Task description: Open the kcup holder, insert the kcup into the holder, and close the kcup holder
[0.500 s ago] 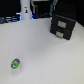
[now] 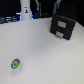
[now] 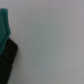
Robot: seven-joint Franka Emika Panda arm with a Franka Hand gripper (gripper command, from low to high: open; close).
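Note:
The kcup [image 2: 15, 64], a small pod with a green top and white body, lies on the white table [image 2: 42, 52] near the front at the exterior view's left. The kcup holder [image 2: 63, 26], a black box with two recessed front panels, stands at the back on the exterior view's right with both panels flush and shut. I cannot make out my gripper in the exterior view. The wrist view shows mostly bare white table [image 3: 50, 42], with a blurred teal shape [image 3: 4, 25] and a black shape [image 3: 7, 60] at one edge. I cannot tell what these shapes are.
A white upright object [image 2: 25, 11] stands at the back, beside dark clutter [image 2: 10, 20] along the table's far edge. The background is dark just behind the holder.

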